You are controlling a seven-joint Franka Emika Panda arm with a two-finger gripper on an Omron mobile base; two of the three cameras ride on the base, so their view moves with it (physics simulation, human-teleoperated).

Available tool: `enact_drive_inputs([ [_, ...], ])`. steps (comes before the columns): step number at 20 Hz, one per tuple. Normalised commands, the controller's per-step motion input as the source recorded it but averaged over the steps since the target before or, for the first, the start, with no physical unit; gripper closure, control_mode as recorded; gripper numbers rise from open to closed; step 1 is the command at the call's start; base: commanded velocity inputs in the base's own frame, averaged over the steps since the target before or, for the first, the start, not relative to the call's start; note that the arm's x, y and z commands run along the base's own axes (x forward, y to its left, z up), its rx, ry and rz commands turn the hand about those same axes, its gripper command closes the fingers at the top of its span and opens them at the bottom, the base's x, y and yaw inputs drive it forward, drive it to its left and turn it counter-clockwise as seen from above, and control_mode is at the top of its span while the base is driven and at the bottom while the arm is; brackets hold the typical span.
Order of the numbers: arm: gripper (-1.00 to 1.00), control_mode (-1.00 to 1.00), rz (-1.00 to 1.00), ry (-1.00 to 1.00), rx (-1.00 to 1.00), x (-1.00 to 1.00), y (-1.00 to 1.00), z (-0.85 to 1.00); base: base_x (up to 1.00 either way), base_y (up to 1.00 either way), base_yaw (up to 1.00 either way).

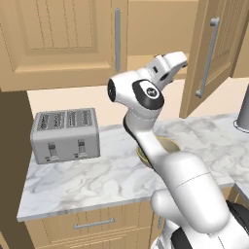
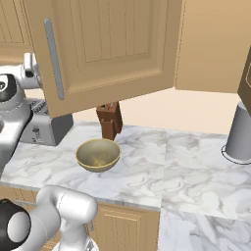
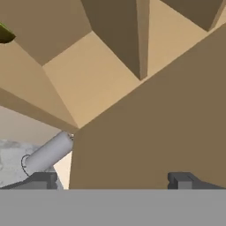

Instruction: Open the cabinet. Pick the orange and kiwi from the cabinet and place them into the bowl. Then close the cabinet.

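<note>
The cabinet's right door [image 1: 214,53] stands swung open, and its left door [image 1: 63,39] is shut. My gripper [image 1: 179,62] is raised at the gap between the two doors. In the hand view the gripper [image 3: 114,181] is open with nothing between its fingertips [image 3: 44,180]. It faces the bare wood of the cabinet's inside. A sliver of the dark green kiwi [image 3: 5,33] shows at that view's upper left edge. The orange is out of view. The tan bowl [image 2: 98,154] sits on the counter below, holding nothing, and is partly hidden behind my arm [image 1: 168,146].
A silver toaster [image 1: 65,133] stands at the left of the marble counter [image 1: 97,180]. A brown knife block [image 2: 110,120] is behind the bowl. A grey cylinder [image 2: 240,135] stands at the right. The open door [image 2: 108,49] hangs over the counter.
</note>
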Motion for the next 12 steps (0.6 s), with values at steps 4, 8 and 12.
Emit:
enact_drive_inputs([
  [4, -1.0, -1.0, -0.17, 0.0, -0.07, -0.62, -0.63, 0.08, 0.0, 0.0, 0.0],
  [8, -1.0, -1.0, -0.18, 0.02, -0.07, -0.79, -0.57, 0.04, 0.0, 0.0, 0.0],
  [12, -1.0, -1.0, -0.19, 0.03, -0.05, -0.73, -0.55, 0.0, 0.0, 0.0, 0.0],
])
